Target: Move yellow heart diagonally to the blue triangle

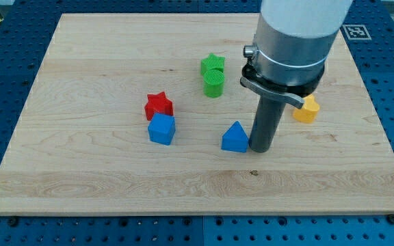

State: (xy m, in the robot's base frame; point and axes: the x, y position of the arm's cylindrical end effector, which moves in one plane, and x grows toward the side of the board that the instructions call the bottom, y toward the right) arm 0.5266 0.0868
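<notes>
The yellow heart (307, 109) lies at the view's right, partly hidden behind the arm's metal clamp. The blue triangle (234, 137) lies near the board's middle, below and left of the heart. My tip (260, 148) rests on the board right beside the triangle's right edge, touching or nearly touching it. The tip is below and left of the yellow heart, apart from it.
A green star (213, 64) and a green cylinder (213, 83) sit together above the middle. A red star (159, 104) touches a blue block (162, 128) at the middle left. The wooden board (81, 171) lies on a blue perforated table.
</notes>
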